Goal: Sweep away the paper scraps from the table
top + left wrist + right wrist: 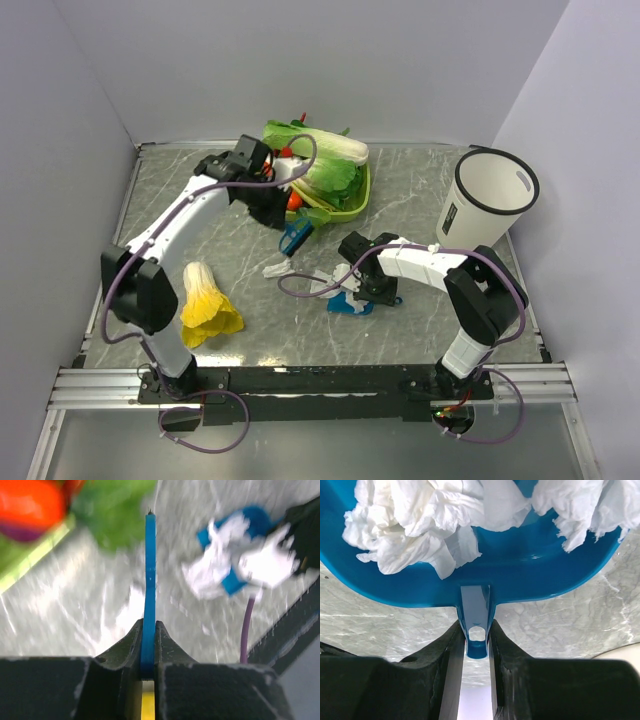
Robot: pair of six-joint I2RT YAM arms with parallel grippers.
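While inside blue dustpan (520, 575), white paper scraps (415, 525).

Legible text, labels, brands, numbers, signs: none found in any of the three views. White bin (480, 225): one small dark mark (452, 214) on its outer wall, too small to read.

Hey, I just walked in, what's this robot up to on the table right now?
It's sweeping up paper. The left fingers are shut on a thin blue sweeping tool, held near the green tray. The right fingers grip the handle of a blue dustpan, which holds several white paper scraps. At least one loose scrap lies on the table between the arms.
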